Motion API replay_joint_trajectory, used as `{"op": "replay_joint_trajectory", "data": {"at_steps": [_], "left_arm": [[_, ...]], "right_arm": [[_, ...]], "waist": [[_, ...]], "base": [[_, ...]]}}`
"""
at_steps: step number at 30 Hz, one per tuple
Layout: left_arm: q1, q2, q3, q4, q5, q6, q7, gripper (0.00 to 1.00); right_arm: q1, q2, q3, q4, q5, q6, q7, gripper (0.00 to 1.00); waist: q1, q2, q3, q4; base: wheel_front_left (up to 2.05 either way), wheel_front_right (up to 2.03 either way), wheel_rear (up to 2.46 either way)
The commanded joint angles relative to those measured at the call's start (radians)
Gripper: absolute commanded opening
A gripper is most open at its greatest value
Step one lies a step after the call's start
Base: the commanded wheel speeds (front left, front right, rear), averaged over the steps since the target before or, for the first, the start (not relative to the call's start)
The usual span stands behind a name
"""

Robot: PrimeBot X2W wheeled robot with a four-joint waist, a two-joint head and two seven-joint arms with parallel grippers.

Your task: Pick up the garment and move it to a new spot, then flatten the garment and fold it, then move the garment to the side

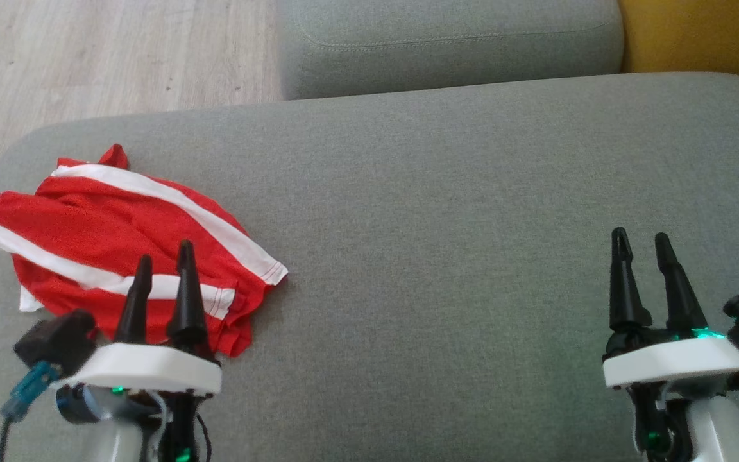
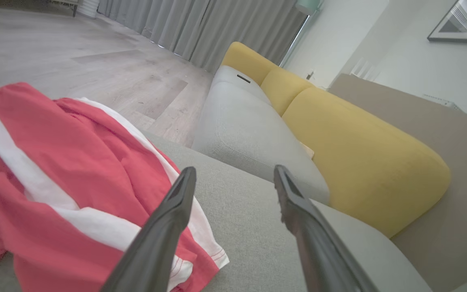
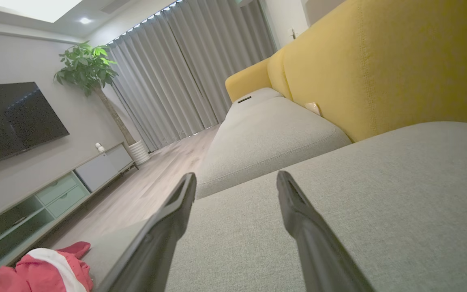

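The garment (image 1: pixel 126 244) is red with white stripes and lies crumpled in a heap at the left end of the grey sofa seat (image 1: pixel 446 212). My left gripper (image 1: pixel 164 251) hovers open at the heap's near edge, fingers pointing over it, nothing between them. In the left wrist view the garment (image 2: pixel 55 190) spreads to the left of the left gripper (image 2: pixel 235 172). My right gripper (image 1: pixel 641 237) stands open over bare cushion far to the right. The right wrist view shows the right gripper (image 3: pixel 236 178) open and the garment (image 3: pixel 43 269) small at the lower left.
A second grey seat cushion (image 1: pixel 453 45) lies beyond, with yellow backrests (image 2: pixel 359 150) along the right. Wooden floor (image 1: pixel 106 58) runs past the cushion's far left edge. A TV, a low cabinet and a potted plant stand across the room.
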Motion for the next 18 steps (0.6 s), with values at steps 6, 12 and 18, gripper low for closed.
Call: {"op": "replay_joint_trajectory", "data": {"at_steps": [6,12,18], "left_arm": [[-0.041,0.059,-0.053,-0.047,0.107,0.076,-0.025,1.00],[-0.047,0.106,-0.135,-0.032,0.181,0.145,-0.043,1.00],[-0.056,0.138,-0.200,-0.018,0.239,0.194,-0.061,1.00]], "right_arm": [[-0.045,-0.007,0.032,-0.049,-0.108,0.000,-0.031,1.00],[-0.042,-0.007,0.047,-0.047,-0.199,-0.001,-0.049,1.00],[-0.039,-0.008,0.063,-0.047,-0.281,-0.001,-0.067,1.00]], "waist": [[0.0000,0.0000,0.000,0.004],[0.0000,0.0000,-0.001,0.008],[0.0000,0.0000,-0.003,0.011]], "base": [[0.00,0.00,0.00],[0.00,0.00,0.00],[0.00,0.00,0.00]]}}
